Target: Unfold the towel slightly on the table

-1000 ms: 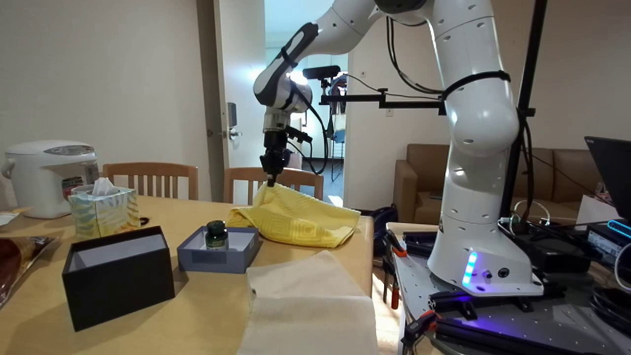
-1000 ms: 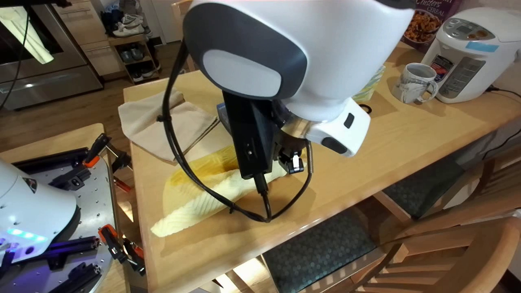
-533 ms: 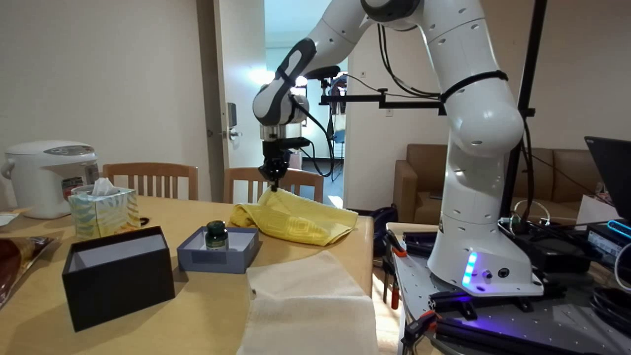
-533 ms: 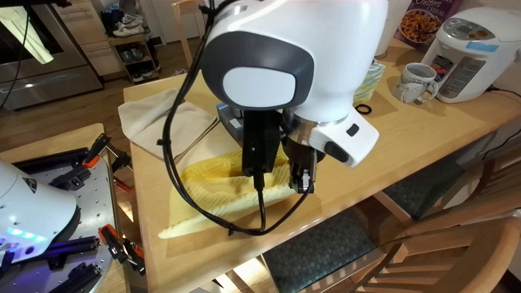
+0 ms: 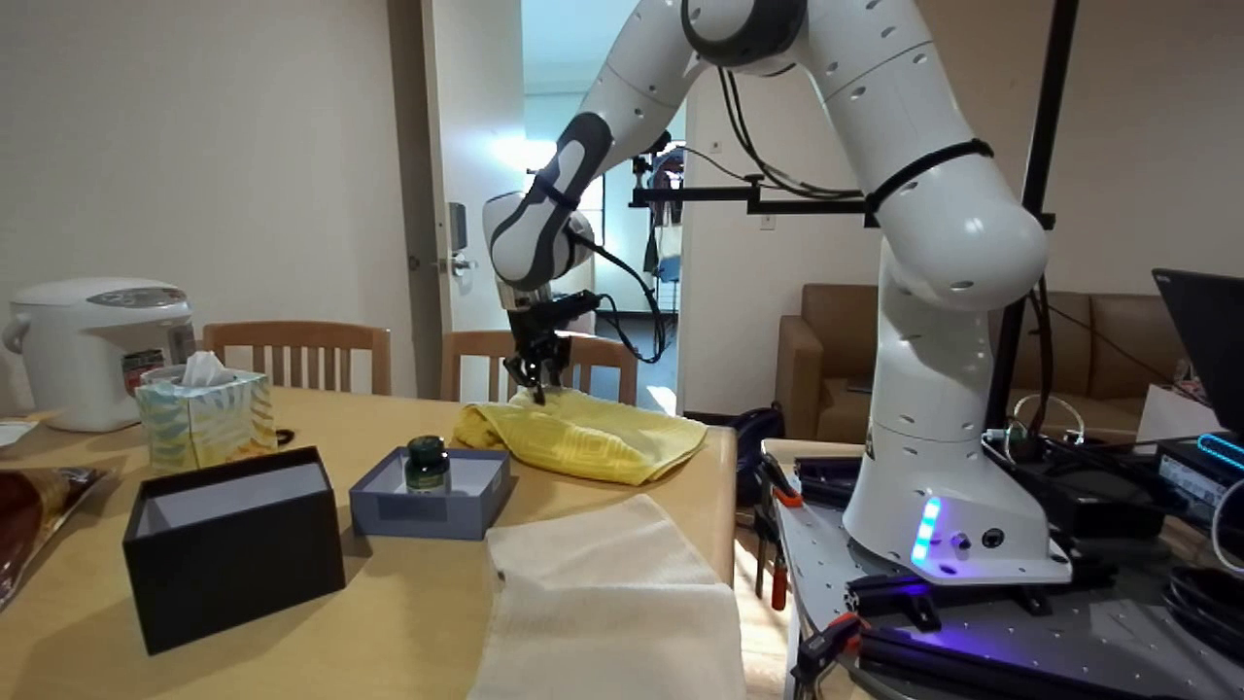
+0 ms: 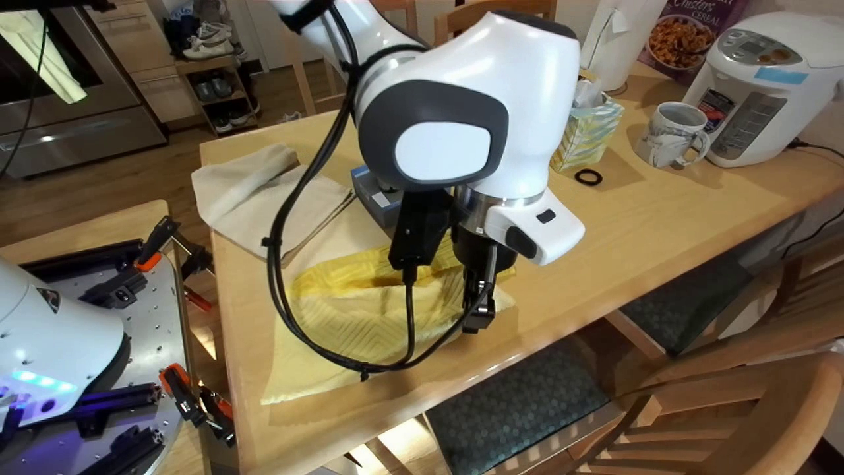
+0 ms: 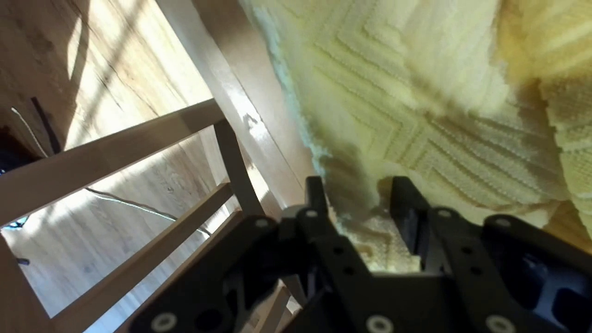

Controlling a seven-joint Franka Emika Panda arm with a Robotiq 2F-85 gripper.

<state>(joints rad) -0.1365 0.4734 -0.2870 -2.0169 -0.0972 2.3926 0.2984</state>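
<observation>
Wrist view close above the towel, table in both exterior views

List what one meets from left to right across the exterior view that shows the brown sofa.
White water dispenser, tissue box, blue-grey open box, yellow towel, robot's base.

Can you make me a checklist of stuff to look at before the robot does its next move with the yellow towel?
1. Gripper open: ok, the jaws stand apart.
2. Fingertips off the towel: cannot tell; they look very close to it.
3. Towel on the table: ok, no part is seen hanging over the edge.
4. Towel free of folds: not ok, a fold shows at the right of the wrist view.
5. Bottle upright in the blue box: ok.
</observation>
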